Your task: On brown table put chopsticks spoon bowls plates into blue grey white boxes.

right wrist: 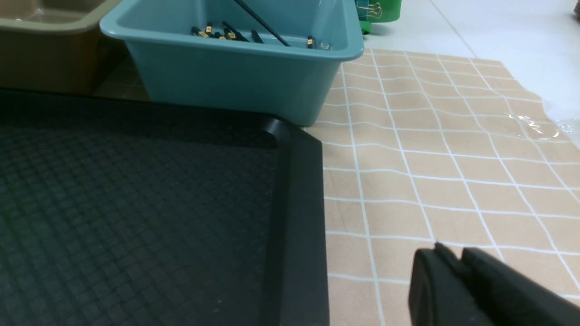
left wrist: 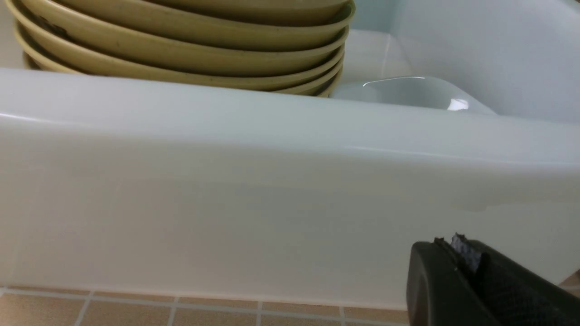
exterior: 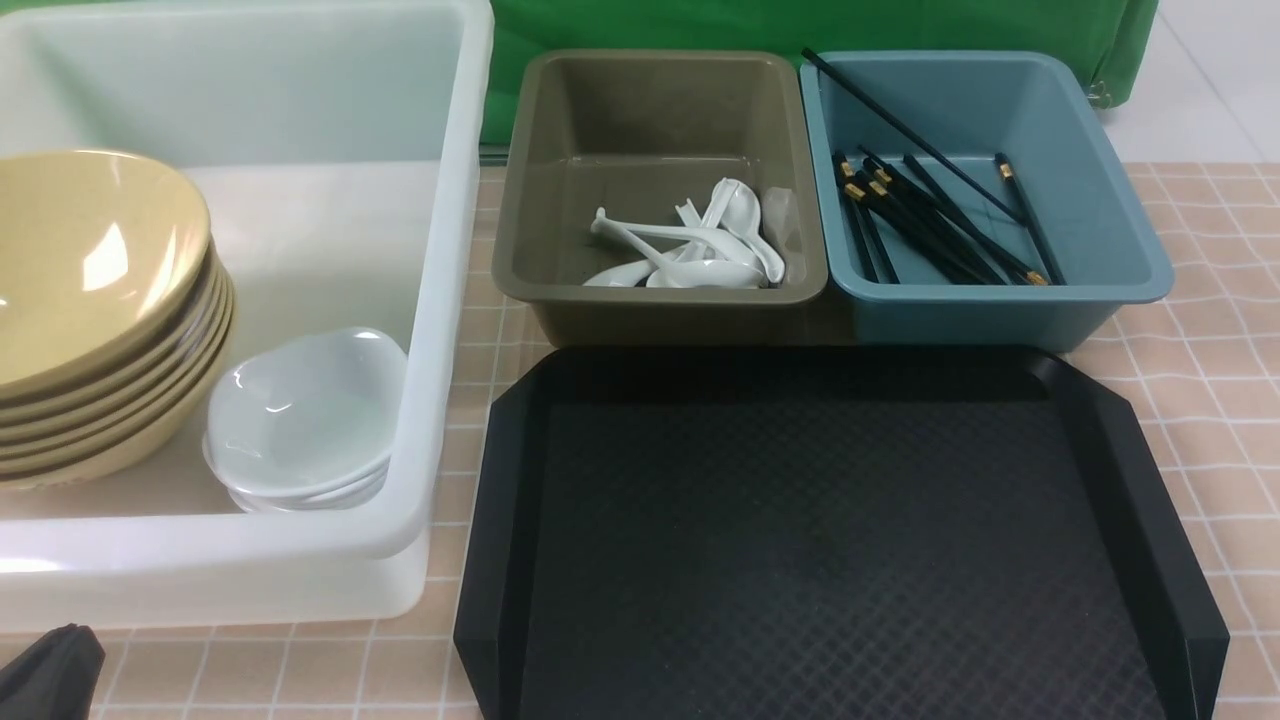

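Several mustard-yellow bowls point(exterior: 90, 270) are stacked in the white box point(exterior: 440, 300), with a stack of white plates point(exterior: 305, 410) beside them. White spoons point(exterior: 700, 250) lie in the grey box point(exterior: 520, 200). Black chopsticks point(exterior: 920, 215) lie in the blue box point(exterior: 1110, 200), one leaning on its far rim. My left gripper point(left wrist: 448, 242) is shut and empty, low over the brown table point(exterior: 1200, 400), just outside the white box's near wall point(left wrist: 226, 181). My right gripper point(right wrist: 451, 251) hangs over the table right of the black tray, its jaws slightly open and empty.
A black cross-hatched tray point(exterior: 800, 550) with nothing on it fills the near middle, right in front of the grey and blue boxes. Green cloth point(exterior: 800, 25) hangs behind the boxes. The table covering ends in a wrinkled edge point(right wrist: 534, 122) at the far right.
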Robot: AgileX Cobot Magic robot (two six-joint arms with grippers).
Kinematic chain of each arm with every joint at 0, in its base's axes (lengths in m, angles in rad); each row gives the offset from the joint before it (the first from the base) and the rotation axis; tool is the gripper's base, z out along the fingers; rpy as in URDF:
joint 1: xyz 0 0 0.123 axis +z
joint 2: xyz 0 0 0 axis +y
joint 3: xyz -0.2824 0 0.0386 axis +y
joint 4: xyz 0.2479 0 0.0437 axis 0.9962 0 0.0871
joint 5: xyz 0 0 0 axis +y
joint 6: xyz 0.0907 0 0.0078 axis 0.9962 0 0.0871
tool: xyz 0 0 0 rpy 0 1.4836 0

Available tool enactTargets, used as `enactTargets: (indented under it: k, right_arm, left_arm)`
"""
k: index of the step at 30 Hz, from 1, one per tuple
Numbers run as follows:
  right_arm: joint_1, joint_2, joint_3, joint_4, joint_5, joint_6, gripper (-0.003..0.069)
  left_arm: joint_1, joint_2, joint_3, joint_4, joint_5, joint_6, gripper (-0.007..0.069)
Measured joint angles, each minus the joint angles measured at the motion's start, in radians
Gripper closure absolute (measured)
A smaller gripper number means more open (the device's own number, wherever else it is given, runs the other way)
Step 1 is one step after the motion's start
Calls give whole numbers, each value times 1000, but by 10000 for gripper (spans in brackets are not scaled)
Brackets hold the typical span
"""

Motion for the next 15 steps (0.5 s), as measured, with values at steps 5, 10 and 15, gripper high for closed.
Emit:
enactTargets:
  k: [5,10,15]
  right_arm:
    - [0,0,0,0,0,0,536]
    - [0,0,0,0,0,0,533]
    - [0,0,0,0,0,0,531]
  left_arm:
    - [0,0,0,0,0,0,631]
    - [0,0,0,0,0,0,631]
    - [0,0,0,0,0,0,631]
